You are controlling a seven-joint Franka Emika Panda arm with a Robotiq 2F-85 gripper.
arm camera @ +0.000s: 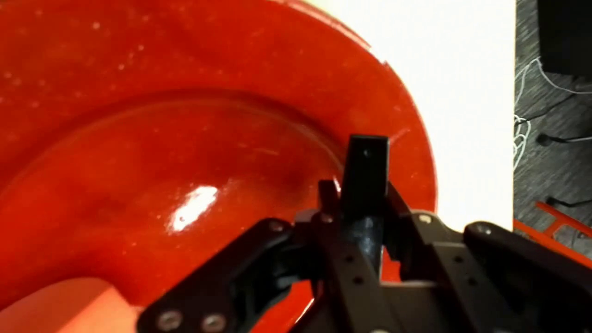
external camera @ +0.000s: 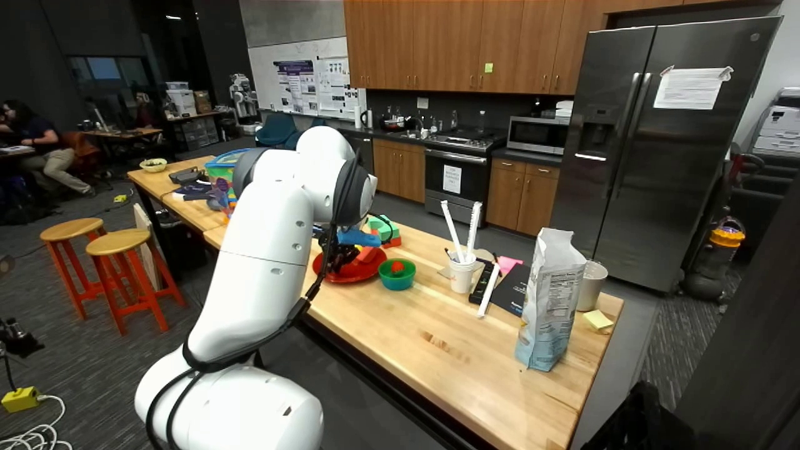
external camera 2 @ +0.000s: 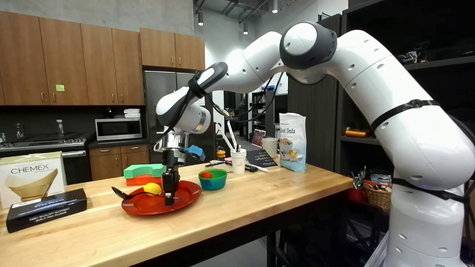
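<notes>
Black spoon (external camera 2: 120, 193): reaches across the red plate (external camera 2: 189, 197), its head past the rim in an exterior view; whether it rests on the plate or hangs just above it, I cannot tell.
Gripper (arm camera: 363, 194): pointing down over the plate, fingers drawn together and clamped on the spoon's handle (arm camera: 367, 173), seemingly near its end.
Weight: probably light, though with the head far out from the fingers the spoon may swing or pivot in the grip.
Stiffness: looks like firm plastic, perhaps a little springy along the thin neck, and unlikely to break.
Surface: a sheen beside the fingers suggests a smooth face that could slip or twist under a narrow pinch.
Best hold: the broad, flat part of the handle, where the fingers sit; a spot nearer the head should balance better but gives less width to pinch.
Lemon (external camera 2: 152, 188): yellow, just beside the spoon's neck; contact cannot be made out.
Green bowl (external camera 2: 215, 183): near the plate on the wooden tabletop (external camera 2: 245, 196), with a red item (external camera 2: 206, 174) inside.
Green block (external camera 2: 144, 170): on top of a red block (external camera 2: 138, 181), behind the plate in that exterior view.
</notes>
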